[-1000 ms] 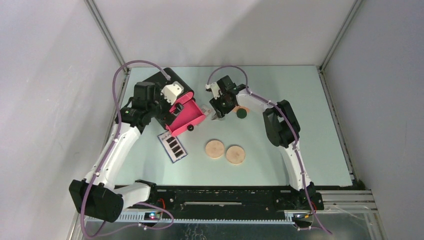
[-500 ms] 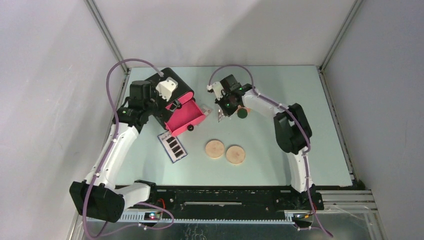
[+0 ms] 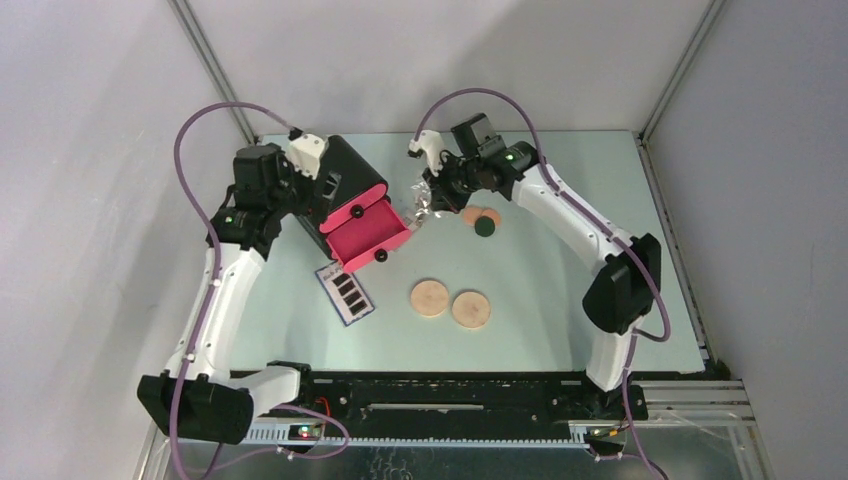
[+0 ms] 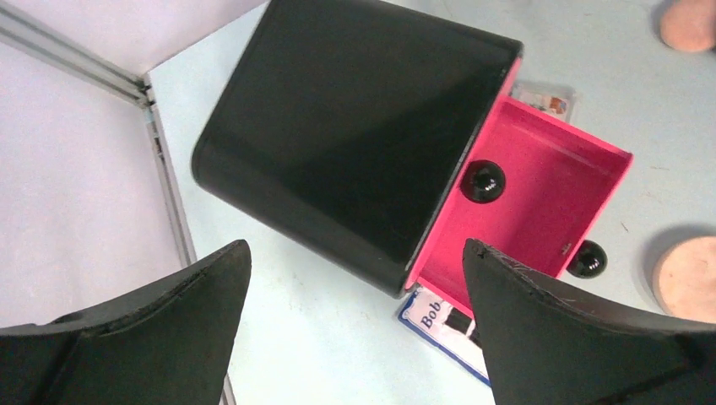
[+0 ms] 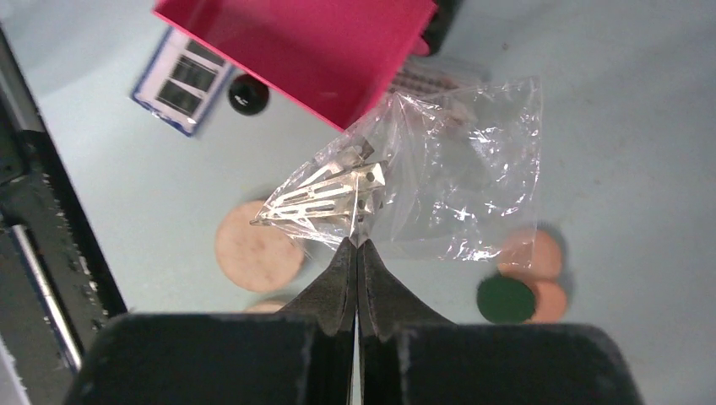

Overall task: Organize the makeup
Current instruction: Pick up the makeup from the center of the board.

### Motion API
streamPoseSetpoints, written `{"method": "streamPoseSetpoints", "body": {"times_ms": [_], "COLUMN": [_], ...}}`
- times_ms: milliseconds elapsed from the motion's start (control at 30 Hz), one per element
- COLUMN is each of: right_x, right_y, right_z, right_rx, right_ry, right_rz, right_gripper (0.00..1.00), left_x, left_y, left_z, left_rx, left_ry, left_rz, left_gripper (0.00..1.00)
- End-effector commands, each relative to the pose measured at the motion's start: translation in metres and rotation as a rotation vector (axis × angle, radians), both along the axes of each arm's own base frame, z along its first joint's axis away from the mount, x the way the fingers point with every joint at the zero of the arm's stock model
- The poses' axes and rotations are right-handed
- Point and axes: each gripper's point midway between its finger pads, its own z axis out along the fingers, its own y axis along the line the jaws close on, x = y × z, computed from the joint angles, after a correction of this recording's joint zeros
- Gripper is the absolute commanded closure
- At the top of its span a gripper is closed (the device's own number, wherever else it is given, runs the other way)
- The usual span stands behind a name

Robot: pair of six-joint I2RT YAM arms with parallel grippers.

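From above, your right hand holds the clear packet just beside the open pink drawer. From the left wrist, your left hand is spread wide and empty, with the black box beneath it. From the right wrist, the right hand's tips pinch only the packet's corner, with the drawer ahead. The limp film may snag on the drawer wall or slip free.

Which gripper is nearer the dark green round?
Right. The right gripper, jaws shut on the clear packet, hangs just beside the green round; the left gripper is over the black box, well away.
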Motion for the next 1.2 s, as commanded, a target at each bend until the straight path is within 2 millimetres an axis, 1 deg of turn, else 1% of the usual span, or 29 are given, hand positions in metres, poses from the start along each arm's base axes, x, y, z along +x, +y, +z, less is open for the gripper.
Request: {"method": "streamPoseSetpoints", "body": {"times_ms": [0,33,167,367,467,633,833,1000,1167], "right_x": [-0.019,-0.021,-0.026,-0.035,-0.037,-0.039,-0.039,-0.038,-0.029], "right_y": [0.032,0.038,0.065,0.095,0.106,0.121,0.131,0.139,0.148], "right_z": [0.002,0.001,-0.004,-0.018,-0.024,-0.036,-0.051,-0.055,-0.061], "right_rx": [0.048,0.048,0.062,0.053,0.057,0.049,0.036,0.042,0.052], "right_ry": [0.116,0.134,0.192,0.245,0.277,0.298,0.335,0.34,0.317], "right_rz": [0.058,0.059,0.068,0.076,0.072,0.059,0.038,0.043,0.023], "right_gripper": [0.99,0.99,0.99,0.98,0.97,0.95,0.95,0.93,0.92], "left_x": [0.003,0.003,0.0,-0.001,-0.003,-0.004,-0.005,-0.005,-0.005], "left_y": [0.021,0.027,0.041,0.043,0.043,0.041,0.039,0.038,0.039], "left_z": [0.052,0.054,0.059,0.06,0.061,0.058,0.056,0.054,0.052], "left_rx": [-0.051,-0.048,-0.045,-0.055,-0.056,-0.057,-0.06,-0.059,-0.056], "left_ry": [-0.15,-0.16,-0.183,-0.194,-0.198,-0.194,-0.19,-0.184,-0.181], "left_rz": [0.128,0.159,0.227,0.242,0.242,0.229,0.215,0.211,0.214], "left_gripper": [0.0,0.0,0.0,0.0,0.0,0.0,0.0,0.0,0.0]}}
